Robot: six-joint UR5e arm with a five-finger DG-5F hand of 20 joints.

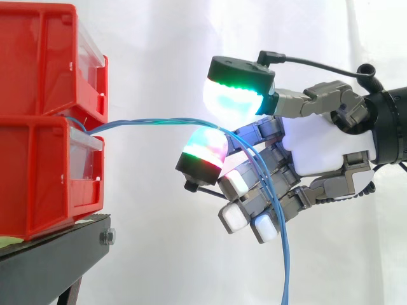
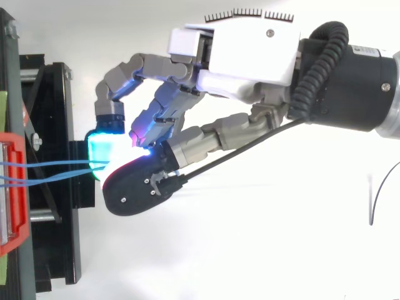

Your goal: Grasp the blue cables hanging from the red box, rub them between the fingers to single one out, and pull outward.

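Observation:
Two red boxes are stacked at the left, the lower one (image 1: 38, 178) under the upper one (image 1: 38, 63). Thin blue cables (image 1: 146, 122) come out between them and run right to my hand (image 1: 318, 149). They pass between a green-glowing pad above and a red-glowing pad below, which close on them. From there they drop across the curled fingers and hang below the hand. From above, the cables (image 2: 44, 164) leave the red box (image 2: 15, 187) and end under the glowing pads of the hand (image 2: 244, 56).
The boxes rest on a black stand (image 1: 51, 254) whose frame (image 2: 56, 250) reaches toward the hand. A white curtain hangs behind. There is open space below and right of the stand, where the cables dangle.

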